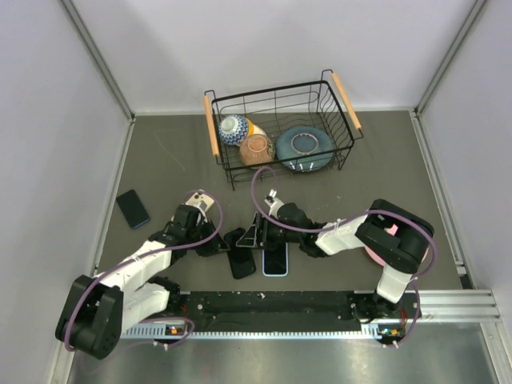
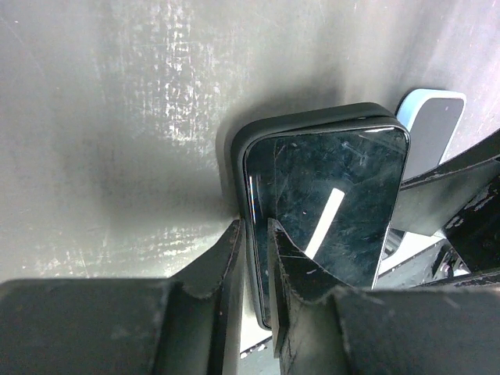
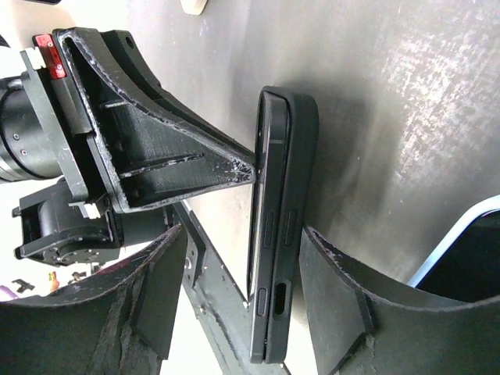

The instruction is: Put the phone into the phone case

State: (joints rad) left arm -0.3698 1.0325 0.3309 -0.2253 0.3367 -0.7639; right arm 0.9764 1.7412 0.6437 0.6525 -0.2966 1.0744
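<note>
Left jaws tight on phone [image 2: 328, 203] edge in phone case [image 2: 312, 121]; right jaws wide, astride it

I see grey counter [image 1: 176, 160], pale walls [image 1: 48, 120] left, far, right; metal rail [image 1: 456, 304] along near edge.

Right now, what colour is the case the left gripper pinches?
Black phone case; left wrist view shows it best.

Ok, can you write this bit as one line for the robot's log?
step: seating phone in black case | left end effector: shut on phone's edge | right end effector: open, straddling phone | status: full seating unclear
</note>
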